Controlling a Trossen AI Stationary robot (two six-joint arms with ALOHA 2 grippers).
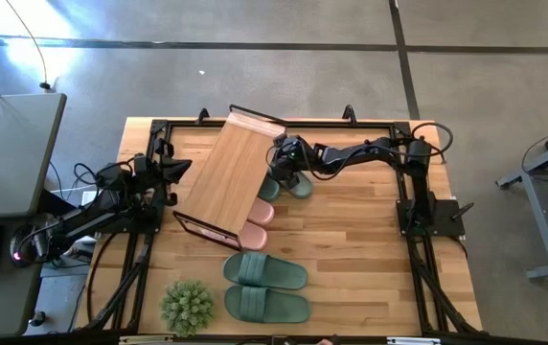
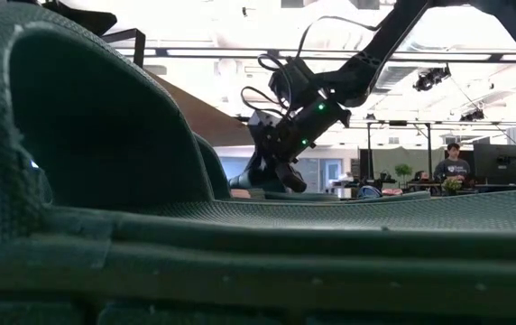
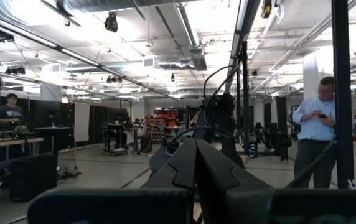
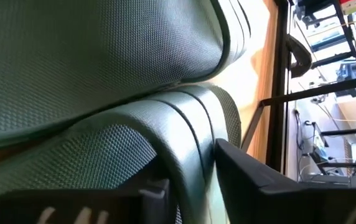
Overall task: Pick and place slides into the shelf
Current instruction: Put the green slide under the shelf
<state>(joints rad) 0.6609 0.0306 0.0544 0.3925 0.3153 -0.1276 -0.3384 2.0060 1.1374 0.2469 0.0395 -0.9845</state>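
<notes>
High view: shelf (image 1: pixel 231 172) lying slanted across the middle of the tabletop (image 1: pixel 370 249), its light board running from the far edge toward the near left, dark frame showing at both ends. Sticking out from under its right edge: toes of the pink-and-white slides (image 1: pixel 259 222), and farther back one sage-green pair (image 1: pixel 284 186). Right gripper (image 1: pixel 291 173) reaching in from the right side, sitting directly over this tucked green pair. Second green pair (image 1: pixel 265 287) lying flat side by side in front of the shelf, well apart from both arms. Spiky plant ball (image 1: pixel 187 306) standing just left of that pair. Left arm (image 1: pixel 111 206) resting folded at the left edge of the tabletop, away from everything.

Low view: one near green slide (image 2: pixel 150 208) filling most of the picture and blocking nearly everything. Above it, right gripper (image 2: pixel 281 171) hanging low with the arm slanting up to the right. Person (image 2: pixel 452 167) far behind in the room.

Left wrist view: left gripper (image 3: pixel 196 171) pointing into the room, jaws pressed together, holding nothing. Person (image 3: pixel 318 140) standing at the right, another seated far left.

Right wrist view: jaws opening at the rim of a green slide (image 4: pixel 165 137), textured rubber filling the picture; black frame bars (image 4: pixel 284 93) just beyond.
</notes>
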